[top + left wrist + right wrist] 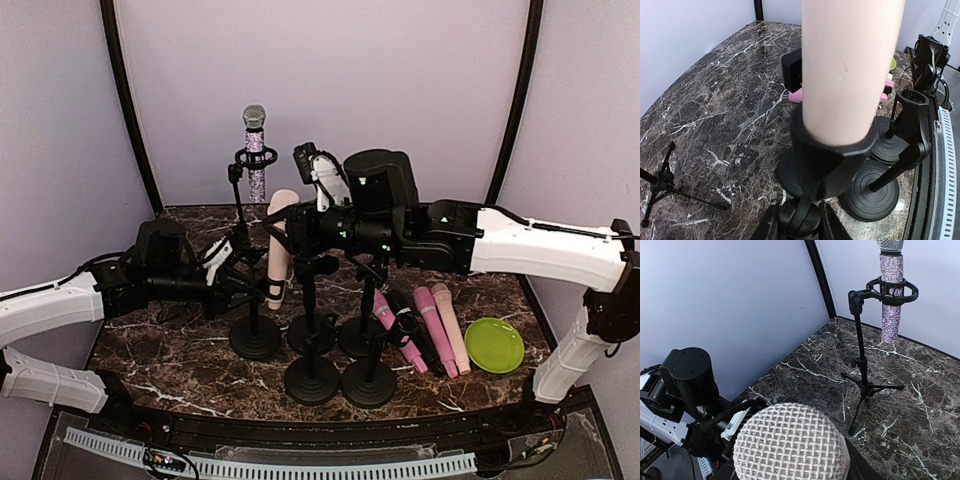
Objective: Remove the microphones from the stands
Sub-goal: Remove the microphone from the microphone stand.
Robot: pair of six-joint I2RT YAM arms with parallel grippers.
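So the peach microphone (277,255) is sitting upright in the clip (832,150) of its stand (256,336), not lifted out yet. The left gripper (232,272) is clamped on the stand's thin stem just under the clip, with a finger (769,226) on either side of it in the left wrist view. The right gripper (290,232) reaches in from the stand's right and looks closed around the mic body above the clip. Its wrist cam is basically staring out past the mesh head (790,440). A bunch of other stands (311,380) crowd in just right of the stand. Further right of it lie a few pink mics (435,325) and a green plate (494,344). Behind the stand there's a glittery mic (255,150) up on a tripod.
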